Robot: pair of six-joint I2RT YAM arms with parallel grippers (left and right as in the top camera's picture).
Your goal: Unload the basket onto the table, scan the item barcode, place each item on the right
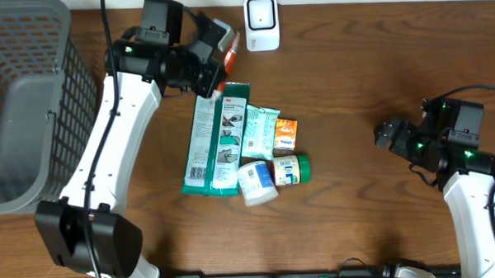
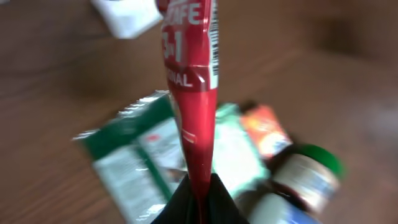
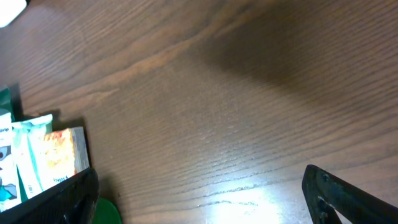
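Up at eleven o'clock over the worktop, the left fingers pinch the red sachet by its tail, just beside the white scanner. It looks light, floppy, glossy: the sealed edge is the safe hold. Right fingers gape wide, empty. Barcode blurred, sachet's top cropped.

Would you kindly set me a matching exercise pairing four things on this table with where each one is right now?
Things: 1 red packet; 2 white scanner; 3 grey basket; 4 green-lidded jar.
Places: A at the left end of the table; B in the cluster at mid-table; C pinched in the shut left gripper; D by the table's far edge.
Pairs: 1-C, 2-D, 3-A, 4-B.
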